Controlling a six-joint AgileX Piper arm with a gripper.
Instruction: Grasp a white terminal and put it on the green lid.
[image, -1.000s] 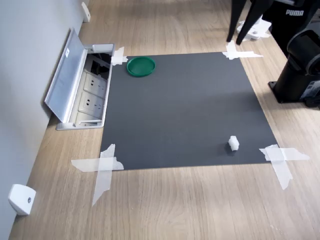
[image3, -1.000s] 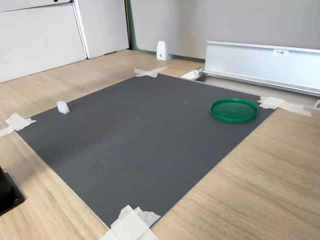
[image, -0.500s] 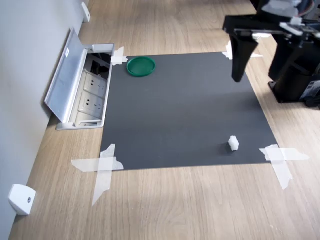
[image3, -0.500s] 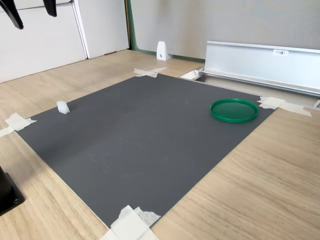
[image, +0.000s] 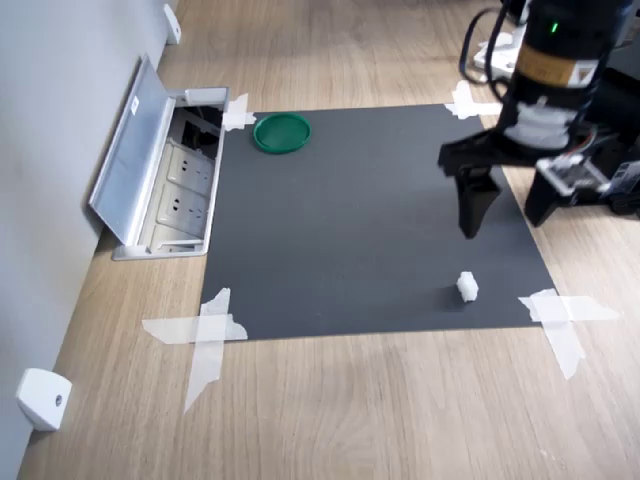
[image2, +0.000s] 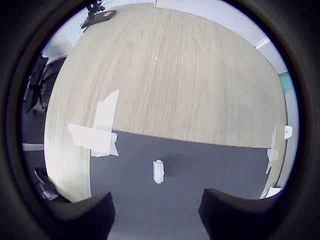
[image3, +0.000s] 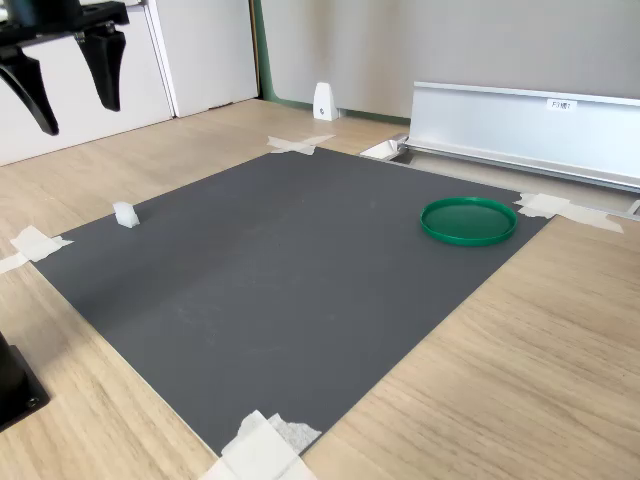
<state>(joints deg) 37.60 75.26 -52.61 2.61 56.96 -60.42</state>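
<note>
The white terminal (image: 467, 287) stands near one corner of the dark mat (image: 360, 220); it also shows as a tiny block in the second exterior view (image3: 124, 214) and in the wrist view (image2: 158, 171). My gripper (image: 500, 226) hangs open above the mat, apart from the terminal and higher than it, with nothing between its fingers (image3: 108, 90). In the wrist view the terminal lies ahead of the gap between the two dark fingertips (image2: 85, 215). The green lid (image: 281, 132) lies flat at the mat's opposite far corner (image3: 468, 220), bare.
An open socket box with a raised silver flap (image: 140, 165) borders the mat beside the lid (image3: 520, 125). White tape strips (image: 205, 335) hold the mat's corners. A white wedge piece (image: 42, 398) sits by the wall. The arm's black base (image3: 12, 385) stands beside the mat.
The arm has swung in and come down: one second ago the gripper was hardly in view, now it hangs open low over the mat, close to the terminal. Terminal and lid have not moved.
</note>
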